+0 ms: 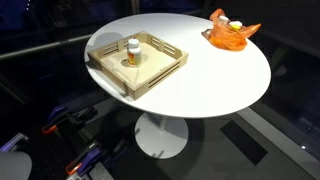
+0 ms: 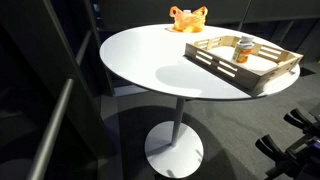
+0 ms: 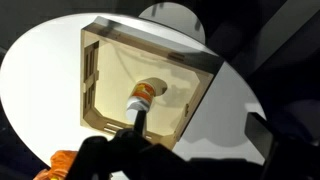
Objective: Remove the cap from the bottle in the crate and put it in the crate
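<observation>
A wooden slatted crate (image 1: 150,80) stands on the round white table (image 1: 220,85); it shows in both exterior views (image 2: 235,75) and in the wrist view (image 3: 150,38). Inside it stands a small bottle (image 1: 132,54) with an orange label and a white cap (image 1: 132,42), also seen in an exterior view (image 2: 243,50) and from above in the wrist view (image 3: 143,97). My gripper (image 3: 200,122) shows only in the wrist view. It hangs high above the crate's edge, its dark fingers wide apart and empty. The arm is out of both exterior views.
An orange plastic item (image 1: 232,35) with a small white object on it lies at the table's far edge, also seen in an exterior view (image 2: 187,18) and in the wrist view (image 3: 65,162). The table has one central pedestal (image 2: 175,130). Dark floor lies around it.
</observation>
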`<state>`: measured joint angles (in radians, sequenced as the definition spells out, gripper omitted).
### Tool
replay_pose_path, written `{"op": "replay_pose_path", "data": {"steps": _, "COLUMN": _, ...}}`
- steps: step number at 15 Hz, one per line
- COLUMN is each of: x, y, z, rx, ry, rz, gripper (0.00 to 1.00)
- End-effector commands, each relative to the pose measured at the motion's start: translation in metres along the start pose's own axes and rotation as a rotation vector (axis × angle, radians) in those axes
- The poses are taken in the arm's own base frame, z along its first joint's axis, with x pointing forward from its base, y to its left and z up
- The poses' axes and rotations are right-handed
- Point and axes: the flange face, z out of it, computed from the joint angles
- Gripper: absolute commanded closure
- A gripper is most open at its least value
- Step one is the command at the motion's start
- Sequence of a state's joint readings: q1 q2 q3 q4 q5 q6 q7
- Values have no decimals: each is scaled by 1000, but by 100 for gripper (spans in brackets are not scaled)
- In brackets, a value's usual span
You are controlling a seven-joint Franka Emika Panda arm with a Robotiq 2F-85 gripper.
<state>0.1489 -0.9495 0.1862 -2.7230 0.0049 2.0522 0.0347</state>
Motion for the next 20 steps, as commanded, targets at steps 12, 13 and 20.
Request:
{"op": "replay_pose_path", "data": {"steps": 12, "x": 12, "y": 5, "z": -4, "rx": -8, "ry": -2, "rz": 5, "gripper": 0}}
{"op": "replay_pose_path", "data": {"steps": 13, "x": 15, "y": 6, "z": -4, "rx": -8, "ry": -3, "rz": 6, "gripper": 0}}
{"op": "replay_pose_path", "data": {"steps": 20, "x": 41, "y": 16, "z": -4, "rx": 9, "ry": -23, "rz": 25, "gripper": 0}}
